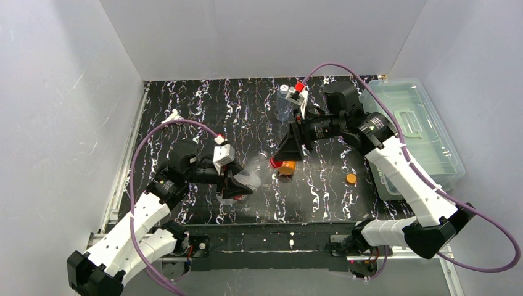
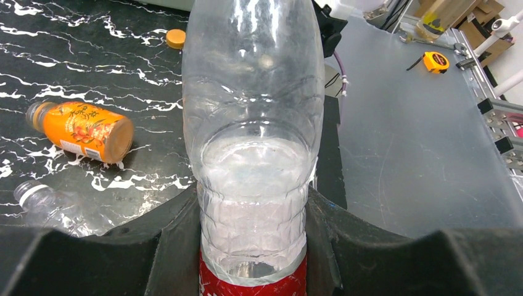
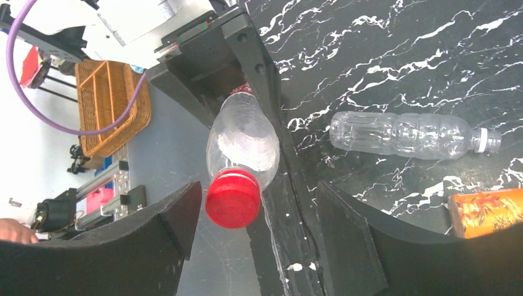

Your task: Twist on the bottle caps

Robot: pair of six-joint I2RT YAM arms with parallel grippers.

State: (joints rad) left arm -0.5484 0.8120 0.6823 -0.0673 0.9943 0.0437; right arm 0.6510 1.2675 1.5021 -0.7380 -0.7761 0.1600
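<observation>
Left gripper clenched on one clear bottle; right gripper released, astride its one red cap. Elsewhere, one loose orange cap, one orange bottle lying flat.

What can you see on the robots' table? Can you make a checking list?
Surface: black marbled table, white veins.
Job's things: red cap on the held clear bottle; orange cap loose; orange bottle and second clear bottle lying down.
Clutter: small white part by the far-left edge.
Grippers: left gripper shut on clear bottle; right gripper open around red cap.
Cables: purple cables arching over both arms.
Surroundings: plastic bin at right; white walls.
</observation>
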